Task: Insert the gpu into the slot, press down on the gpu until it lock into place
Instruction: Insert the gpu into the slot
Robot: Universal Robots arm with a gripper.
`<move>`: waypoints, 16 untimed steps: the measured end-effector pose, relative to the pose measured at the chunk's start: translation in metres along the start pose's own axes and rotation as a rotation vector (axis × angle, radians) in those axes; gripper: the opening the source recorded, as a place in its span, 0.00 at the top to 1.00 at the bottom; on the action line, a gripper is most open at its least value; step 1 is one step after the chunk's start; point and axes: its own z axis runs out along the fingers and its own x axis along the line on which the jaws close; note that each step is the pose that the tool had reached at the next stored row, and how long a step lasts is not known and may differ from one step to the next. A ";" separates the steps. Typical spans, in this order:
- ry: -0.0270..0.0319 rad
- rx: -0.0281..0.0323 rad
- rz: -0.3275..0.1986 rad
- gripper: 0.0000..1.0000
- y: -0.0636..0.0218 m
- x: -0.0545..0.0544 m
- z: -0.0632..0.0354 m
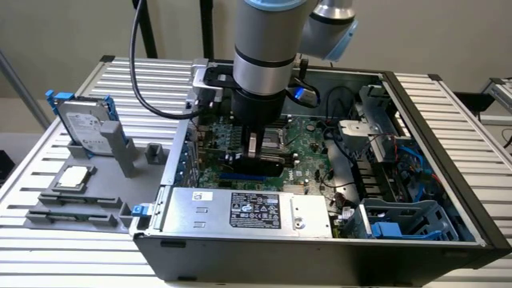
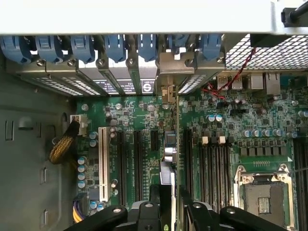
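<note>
- Black-faced gpu (image 1: pixel 258 164) stands on edge between the fingers of the end effector (image 1: pixel 258 155), low inside the open computer case (image 1: pixel 320 258). In the wrist view it reads as a thin line running away from the fingertips (image 2: pixel 155 206).
- End effector state: the fingers are drawn almost together, one against each face of the card, and appear to grip it.
- Bright-blue slot (image 1: pixel 237 177) shows directly beneath the end effector, along the card's lower edge. Card and slot look aligned and touching, or very nearly so.
- Progress, as a judgement: the card is at the slot. Whether it is fully seated or latched cannot be told, so the press-down step counts as unconfirmed.
- Close neighbours: the black memory slots (image 2: pixel 216 163) and the processor socket (image 2: pixel 264 197) lie on one side of the fingers, and a white expansion slot (image 2: pixel 102 163) lies on the other.
- Silver power supply (image 1: pixel 248 210) sits just beside the end effector, past the slot, and limits room there.
- Well apart from the end effector, on the slatted surface (image 1: pixel 80 264): a hard drive (image 1: pixel 84 126) in a stand and a loose processor (image 1: pixel 74 177).
</note>
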 end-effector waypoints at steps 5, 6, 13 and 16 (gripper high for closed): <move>0.0002 -0.0001 0.000 0.74 -0.0001 0.000 0.0015; -0.0003 0.0000 0.000 0.74 -0.0001 0.000 0.0019; -0.0063 -0.0004 0.000 0.74 0.0001 0.000 0.0033; -0.0066 -0.0006 -0.002 0.74 0.0002 0.000 0.0036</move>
